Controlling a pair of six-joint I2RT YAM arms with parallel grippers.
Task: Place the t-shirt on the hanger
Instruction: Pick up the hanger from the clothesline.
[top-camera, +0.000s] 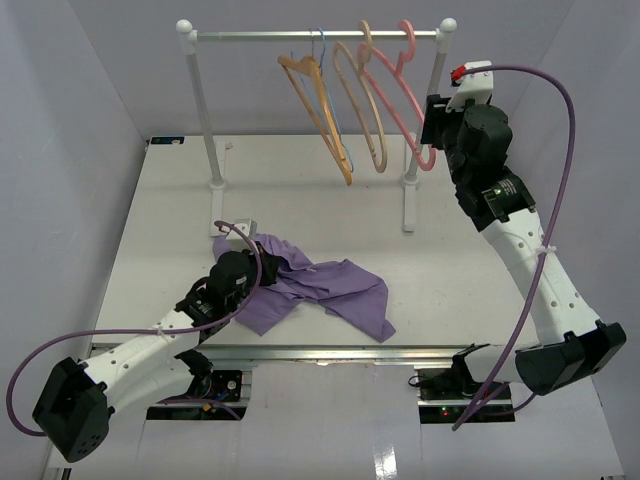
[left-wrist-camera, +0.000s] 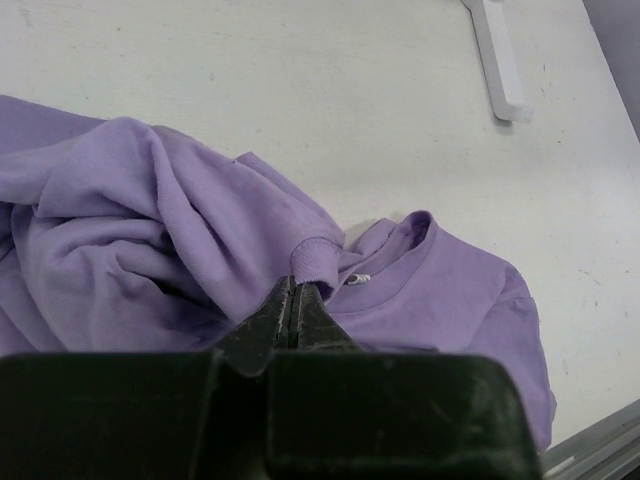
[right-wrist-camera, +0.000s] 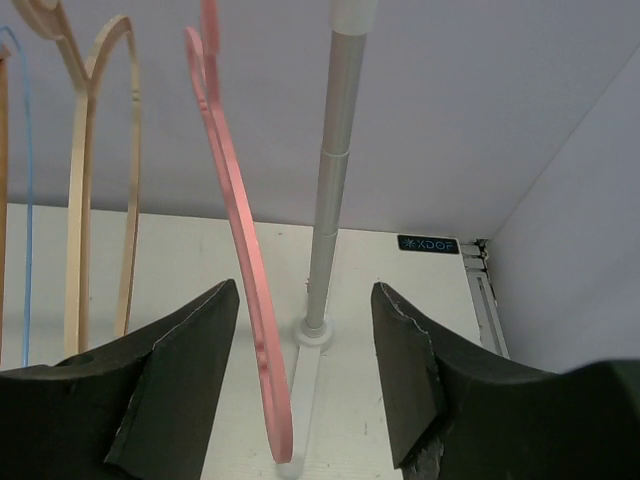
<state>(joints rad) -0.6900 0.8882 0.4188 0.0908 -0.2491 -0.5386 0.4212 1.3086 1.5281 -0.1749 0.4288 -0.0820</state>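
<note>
The right claw (right-wrist-camera: 305, 290) is spread wide, with the pink hanger (right-wrist-camera: 238, 250) hanging straight down between its fingers. The left claw (left-wrist-camera: 297, 300) pinches the t-shirt (left-wrist-camera: 150, 230).

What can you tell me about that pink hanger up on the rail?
The pink hanger looks like smooth plastic: a thick curved hook above a rounded triangular frame. It hangs from the metal rail, rightmost in the row, near the end post. The open right pincer straddles its lower frame without clamping; contact is unclear.
</note>
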